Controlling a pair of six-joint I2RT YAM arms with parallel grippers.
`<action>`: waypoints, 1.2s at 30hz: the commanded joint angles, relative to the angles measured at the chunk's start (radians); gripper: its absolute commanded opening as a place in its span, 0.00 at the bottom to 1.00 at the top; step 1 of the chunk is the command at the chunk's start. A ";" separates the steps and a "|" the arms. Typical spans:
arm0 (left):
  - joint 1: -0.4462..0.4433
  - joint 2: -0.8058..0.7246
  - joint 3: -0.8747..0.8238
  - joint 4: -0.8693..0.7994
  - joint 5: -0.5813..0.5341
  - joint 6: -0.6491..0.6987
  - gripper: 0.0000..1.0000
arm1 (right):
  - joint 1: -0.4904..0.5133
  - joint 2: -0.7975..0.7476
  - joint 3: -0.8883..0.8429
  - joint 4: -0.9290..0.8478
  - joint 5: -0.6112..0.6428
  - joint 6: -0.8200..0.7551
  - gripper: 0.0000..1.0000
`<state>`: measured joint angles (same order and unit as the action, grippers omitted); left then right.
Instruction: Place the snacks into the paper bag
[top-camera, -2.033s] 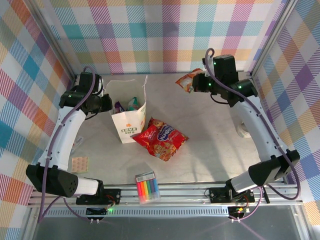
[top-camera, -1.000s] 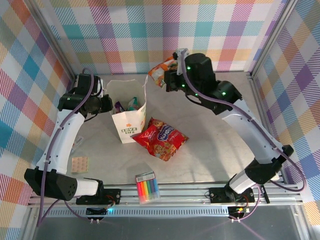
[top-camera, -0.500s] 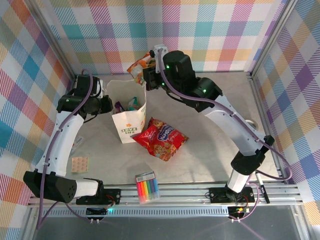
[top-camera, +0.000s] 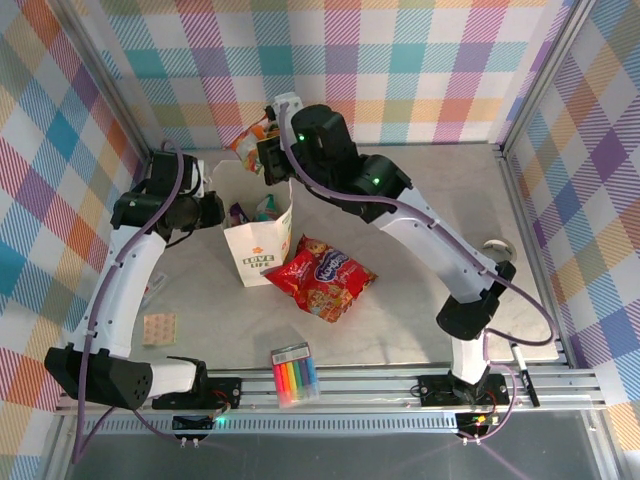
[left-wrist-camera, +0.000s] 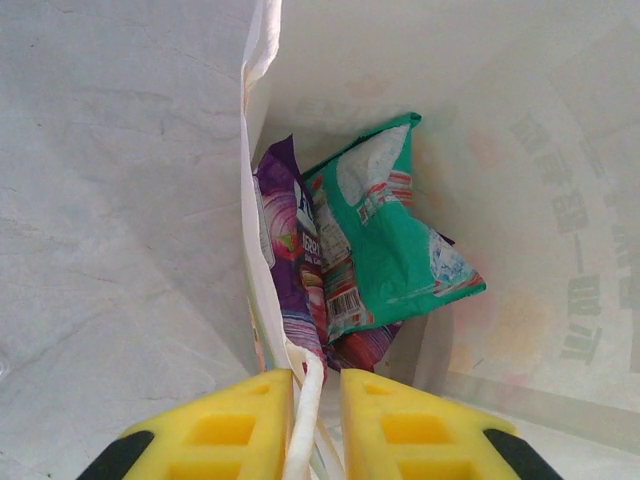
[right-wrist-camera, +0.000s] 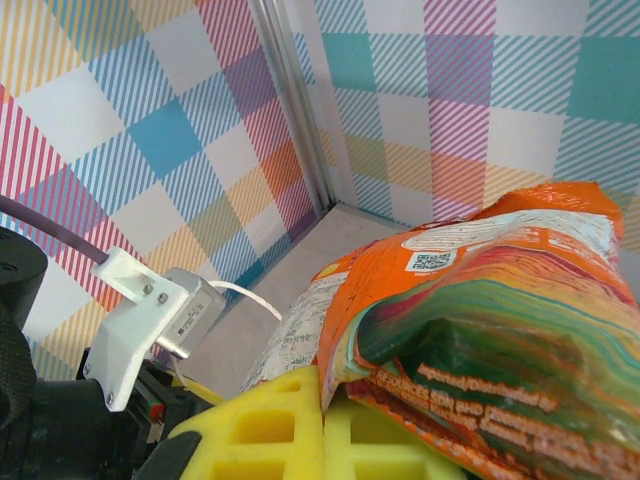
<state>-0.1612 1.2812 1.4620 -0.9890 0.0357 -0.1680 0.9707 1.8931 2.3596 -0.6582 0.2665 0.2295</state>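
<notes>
Above the far rim of the paper bag (top-camera: 255, 250) the right arm stretches leftward, the right gripper (top-camera: 264, 158) clamped on an edge of the orange packet (top-camera: 250, 136). The left gripper (left-wrist-camera: 315, 400) pinches the bag's rim. Inside lie a teal packet (left-wrist-camera: 385, 240) and a purple packet (left-wrist-camera: 285, 240), half covered; the red packet (top-camera: 322, 273) rests beside the bag.

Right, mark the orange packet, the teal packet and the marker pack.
orange packet (right-wrist-camera: 470, 320), right wrist view, on its crumpled front.
teal packet (left-wrist-camera: 385, 245), left wrist view, middle of its green face.
marker pack (top-camera: 295, 377), top external view, centre of the clear pack.
</notes>
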 joint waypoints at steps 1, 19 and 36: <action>0.000 -0.026 -0.012 0.005 0.005 -0.005 0.20 | 0.015 0.015 0.059 0.048 0.023 -0.024 0.00; 0.028 -0.029 -0.021 0.025 0.011 -0.027 0.20 | 0.029 0.099 0.086 -0.039 -0.051 0.098 0.00; 0.054 -0.024 -0.017 0.032 0.038 -0.034 0.21 | 0.048 0.159 0.090 -0.130 -0.032 0.212 0.00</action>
<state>-0.1143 1.2659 1.4540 -0.9855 0.0547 -0.1917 1.0096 2.0541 2.4088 -0.7959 0.2169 0.3992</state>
